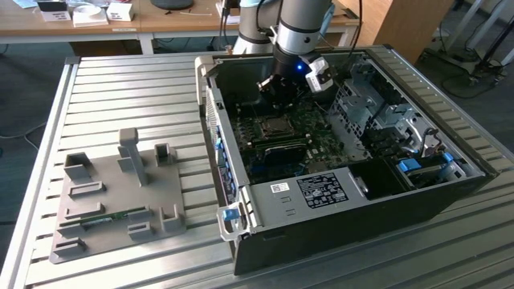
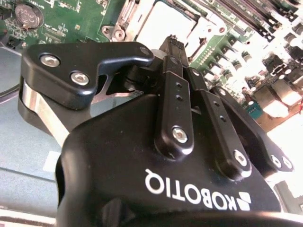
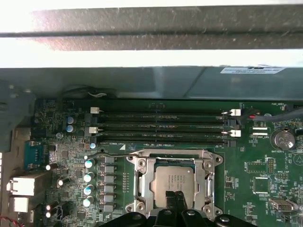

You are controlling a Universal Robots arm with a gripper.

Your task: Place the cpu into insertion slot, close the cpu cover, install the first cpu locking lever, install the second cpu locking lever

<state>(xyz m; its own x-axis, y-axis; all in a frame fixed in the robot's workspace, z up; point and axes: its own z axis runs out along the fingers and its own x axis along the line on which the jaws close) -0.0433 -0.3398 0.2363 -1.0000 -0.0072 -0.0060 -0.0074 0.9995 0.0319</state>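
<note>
Now, gripper: your gripper [image 1: 278, 102] is hanging inside the computer case [image 1: 321, 232], and its fingers are pressing together with nothing between them, as both wrist views are showing you.
Arm: the arm [image 1: 301, 24] is reaching down into the case through its open top side.
Cpu: the cpu [image 3: 173, 178] is sitting inside the case, lying flat in the insertion slot [image 3: 208, 182] with its silver-grey top facing up. The closed fingertips are hovering at its edge, and you cannot tell whether they are touching it.
Board: the green motherboard [image 3: 255, 189] is lying on the case floor, and the long black memory slots [image 3: 161, 126] are running just beside the slot.
Surface: the case is resting on a ribbed metal table [image 1: 120, 90], which is spreading out on every side of it.
Fixture: a grey fixture tray [image 1: 112, 205] is lying on the table to the exterior view's left of the case, well apart from it, and is holding a green memory stick [image 1: 100, 220].
Room: a wooden desk [image 1: 161, 18] is standing beyond the case, carrying small white boxes [image 1: 88, 15]. A dark floor [image 1: 24, 90] is showing past the table edge, off to the exterior view's left of the case.
</note>
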